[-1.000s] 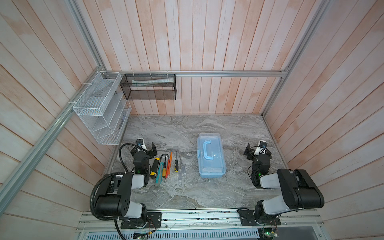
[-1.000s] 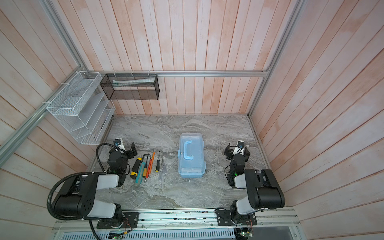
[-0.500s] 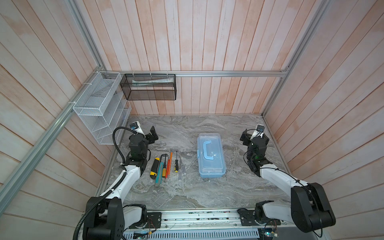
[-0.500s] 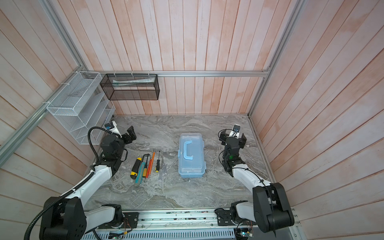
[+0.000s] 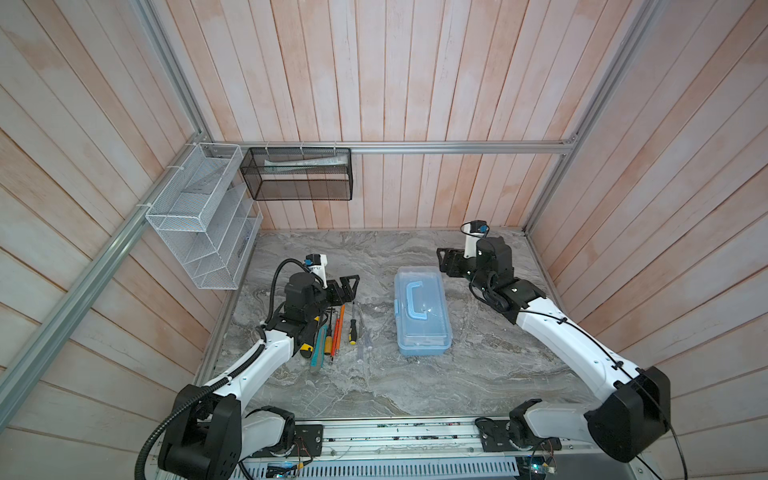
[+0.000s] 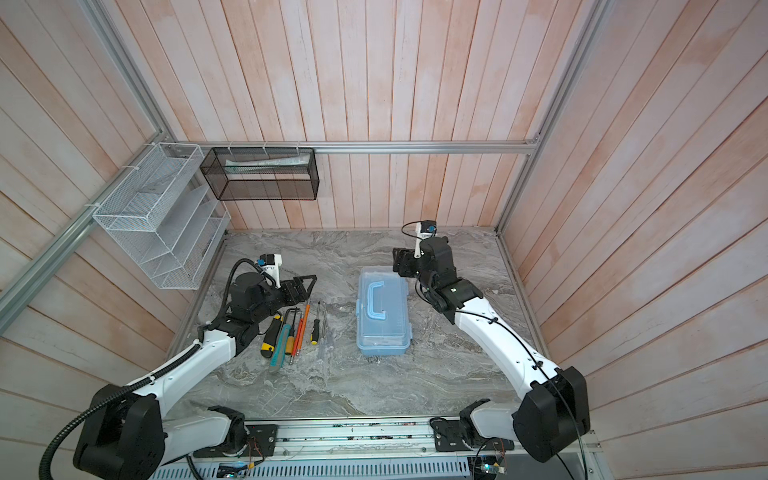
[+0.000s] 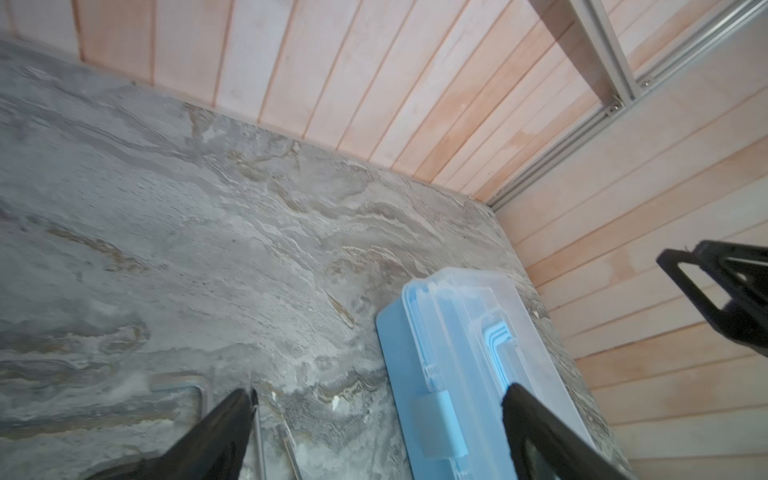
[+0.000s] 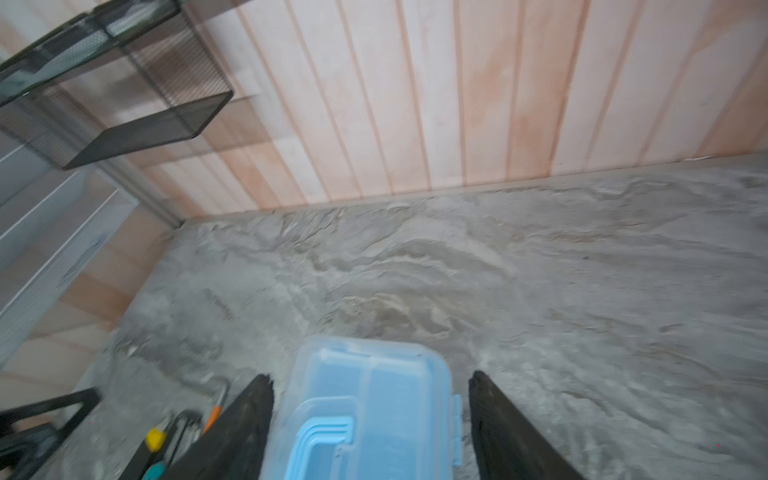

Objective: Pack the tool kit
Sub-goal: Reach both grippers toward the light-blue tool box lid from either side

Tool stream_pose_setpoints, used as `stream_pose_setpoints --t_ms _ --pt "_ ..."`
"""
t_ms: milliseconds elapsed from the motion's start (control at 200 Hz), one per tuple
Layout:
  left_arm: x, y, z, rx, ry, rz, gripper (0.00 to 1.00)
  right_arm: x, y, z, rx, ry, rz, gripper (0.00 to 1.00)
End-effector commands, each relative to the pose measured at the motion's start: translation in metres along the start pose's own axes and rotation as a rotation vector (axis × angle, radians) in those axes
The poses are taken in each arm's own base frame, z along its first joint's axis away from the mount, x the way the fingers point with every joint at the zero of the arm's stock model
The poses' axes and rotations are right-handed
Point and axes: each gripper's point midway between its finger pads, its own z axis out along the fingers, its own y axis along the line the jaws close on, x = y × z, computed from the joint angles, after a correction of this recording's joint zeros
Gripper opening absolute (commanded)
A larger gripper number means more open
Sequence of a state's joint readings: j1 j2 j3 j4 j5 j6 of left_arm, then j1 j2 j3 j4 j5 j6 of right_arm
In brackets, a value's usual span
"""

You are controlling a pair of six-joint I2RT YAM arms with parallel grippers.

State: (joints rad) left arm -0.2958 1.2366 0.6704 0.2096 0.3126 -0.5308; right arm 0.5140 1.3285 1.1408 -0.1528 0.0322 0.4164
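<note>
- Right wrist view, closest in: what lies between the fingers [image 8: 249, 415] of the right gripper [image 8: 370, 376]?
- One short end of the blue toolbox [image 8: 365, 415]. The fingers stand apart on either side of it, released and gripping nothing. Bare worktop [image 8: 540, 270] shows between the box and one finger. The picture is too blurred to tell whether the other finger brushes the lid.
- How does the box lie?
- In both top views it sits mid-worktop between the two arms, lid shut. Its long axis runs from the robot's side toward the back wall. The right gripper hangs at its far right corner, so that arm is the nearer one.
- And the other arm?
- The left gripper [image 5: 351, 287] hovers over the far tips of the tools [image 5: 336, 328]. They lie in a row parallel to the box, to its left and apart from it. Its fingers are spread wide and hold nothing.
- So what does the next move turn on?
- Likely the latch [image 7: 432, 419]. It sits on the long side facing the left arm, so I'd guess the lid has to be opened from that side before any tool goes in.
</note>
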Motion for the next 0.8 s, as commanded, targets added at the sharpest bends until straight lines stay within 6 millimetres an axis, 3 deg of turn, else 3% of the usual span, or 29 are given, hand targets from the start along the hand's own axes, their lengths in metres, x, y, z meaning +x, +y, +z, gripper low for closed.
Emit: stream_pose_setpoints --t_ms 0,200,365,430,540,795 --pt "0.024 -0.014 0.008 0.098 0.084 -0.057 0.94 0.046 0.032 0.002 -0.119 0.228 0.051 0.69" --pt "0.051 -0.033 0.019 0.175 0.168 -0.068 0.93 0.08 0.054 0.008 -0.156 0.368 0.062 0.63" --pt "0.073 -0.037 0.029 0.201 0.24 -0.083 0.91 0.109 0.051 0.011 -0.165 0.458 0.114 0.58" --pt "0.081 -0.035 0.034 0.194 0.267 -0.083 0.89 0.12 0.047 0.013 -0.154 0.48 0.134 0.45" --pt "0.092 -0.033 0.04 0.198 0.296 -0.095 0.88 0.13 0.043 0.016 -0.15 0.499 0.157 0.39" --pt "0.102 -0.042 0.055 0.209 0.322 -0.086 0.86 0.151 0.034 0.023 -0.112 0.563 0.204 0.39"
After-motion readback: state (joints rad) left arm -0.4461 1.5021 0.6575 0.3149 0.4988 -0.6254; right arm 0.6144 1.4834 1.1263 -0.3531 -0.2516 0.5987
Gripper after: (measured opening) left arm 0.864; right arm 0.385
